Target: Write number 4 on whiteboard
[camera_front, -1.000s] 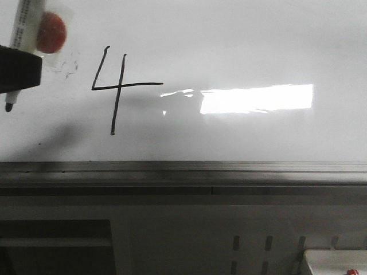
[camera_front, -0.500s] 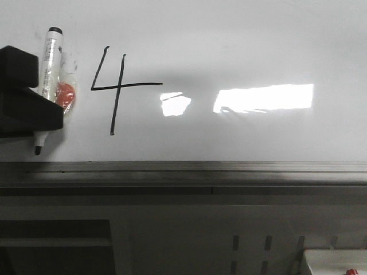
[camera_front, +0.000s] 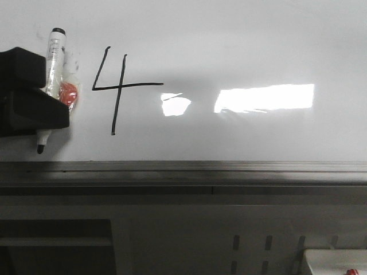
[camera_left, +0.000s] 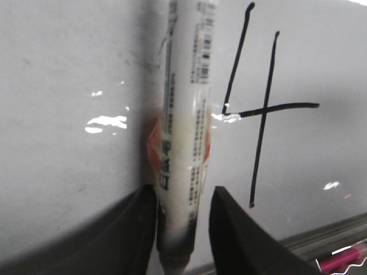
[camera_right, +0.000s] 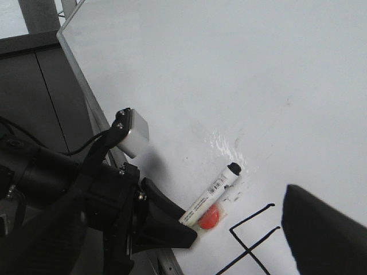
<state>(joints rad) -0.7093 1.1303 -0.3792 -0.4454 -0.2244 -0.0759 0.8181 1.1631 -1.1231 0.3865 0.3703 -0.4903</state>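
Front view: number 4 [camera_front: 117,89] just right of left gripper [camera_front: 43,117] w/ marker [camera_front: 53,63].

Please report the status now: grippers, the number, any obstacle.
Left gripper opening around marker, beside the number 4. Number 4 complete on whiteboard. Right gripper open. Nothing over the digit.

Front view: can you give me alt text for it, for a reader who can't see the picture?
A black open-topped 4 is drawn on a glossy whiteboard. At the left edge, the left claw is opening around a white marker with an orange tag, tip pointing down. A grey edge strip runs below, and a bright reflection sits right of the number.
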